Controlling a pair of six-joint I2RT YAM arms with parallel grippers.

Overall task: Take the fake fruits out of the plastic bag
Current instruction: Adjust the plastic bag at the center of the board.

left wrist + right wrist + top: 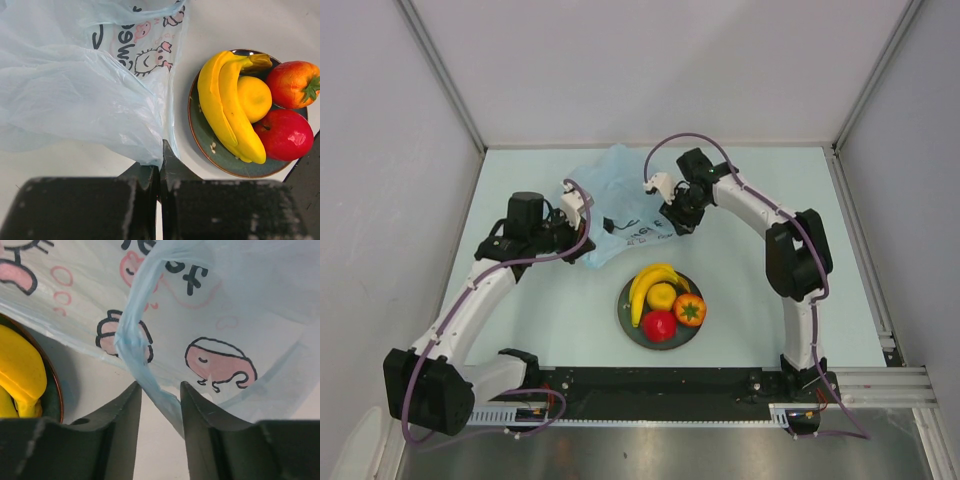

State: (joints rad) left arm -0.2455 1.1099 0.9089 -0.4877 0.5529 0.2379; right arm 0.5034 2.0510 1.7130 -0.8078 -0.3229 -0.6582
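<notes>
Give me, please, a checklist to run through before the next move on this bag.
1. Left end effector clamped on thin light-blue plastic bag: ok.
2. Right end effector closed on the bag's twisted handle: not ok, open around it.
3. Yellow banana bunch, yellow round fruit, red apple and orange green-topped fruit on dark teal round plate: ok.
4. Bag emptied: cannot tell.

Lettering (129, 50) on the plastic bag (65, 100) is unreadable.
</notes>
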